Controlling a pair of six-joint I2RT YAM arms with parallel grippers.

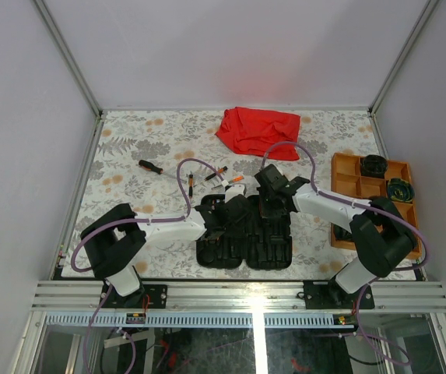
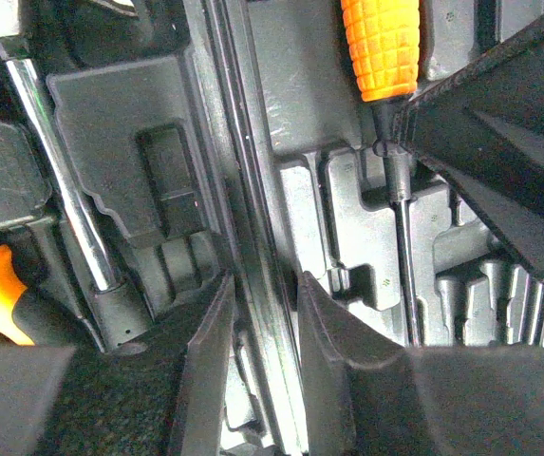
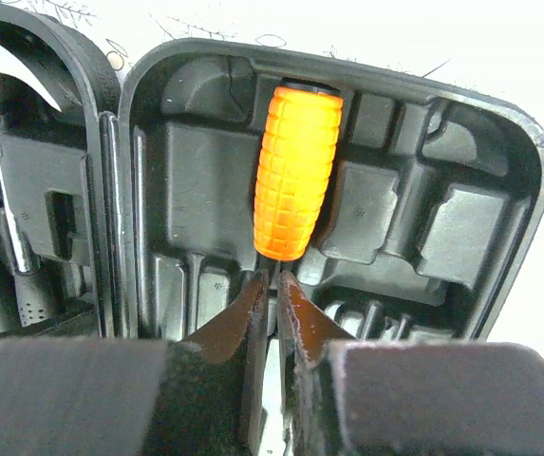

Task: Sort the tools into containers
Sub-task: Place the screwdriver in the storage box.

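The black case (image 1: 246, 241) lies open near the table's front, between the arms. My left gripper (image 1: 234, 209) (image 2: 264, 294) is shut on the ridge of the hinge between the case's two halves (image 2: 253, 190). My right gripper (image 1: 269, 204) (image 3: 273, 280) is shut on the thin shaft of a screwdriver, just below its orange handle (image 3: 298, 171) (image 2: 381, 47), which sits in a moulded slot of the right half (image 3: 205, 190). A steel-shafted hammer (image 3: 6, 199) (image 2: 63, 190) lies in the left half. The orange tray (image 1: 345, 167) stands at the right.
A red cloth (image 1: 258, 131) lies at the back centre. Loose screwdrivers rest on the floral table behind the case: a dark one (image 1: 150, 167) and small ones (image 1: 191, 185) (image 1: 216, 174) (image 1: 234, 183). Two dark round items (image 1: 374, 165) (image 1: 400, 189) sit in the tray's compartments.
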